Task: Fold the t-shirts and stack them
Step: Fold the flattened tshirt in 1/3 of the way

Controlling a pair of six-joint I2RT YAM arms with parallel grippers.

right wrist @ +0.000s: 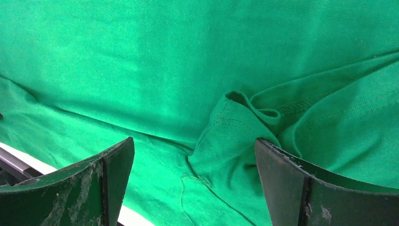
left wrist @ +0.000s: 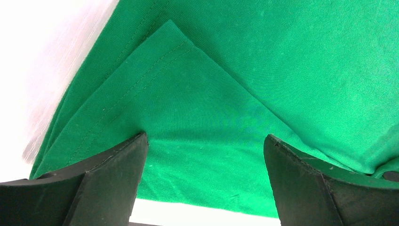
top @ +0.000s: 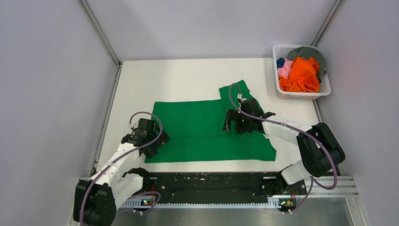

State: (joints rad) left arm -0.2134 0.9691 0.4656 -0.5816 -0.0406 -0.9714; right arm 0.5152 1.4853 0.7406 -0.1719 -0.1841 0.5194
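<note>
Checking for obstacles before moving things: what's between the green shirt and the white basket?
Nothing stands there. Only bare white table lies between the green t-shirt and the basket, as the top external view shows.

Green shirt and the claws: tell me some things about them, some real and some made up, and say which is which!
1. The green shirt lies spread on the table. True.
2. The left claw is shut on the shirt. False: it is open, its fingers apart over a folded corner.
3. The basket holds orange cloth. True.
4. The basket sits at the table's near left corner. False: it is at the far right corner.
5. The right claw is open over the shirt. True.
</note>
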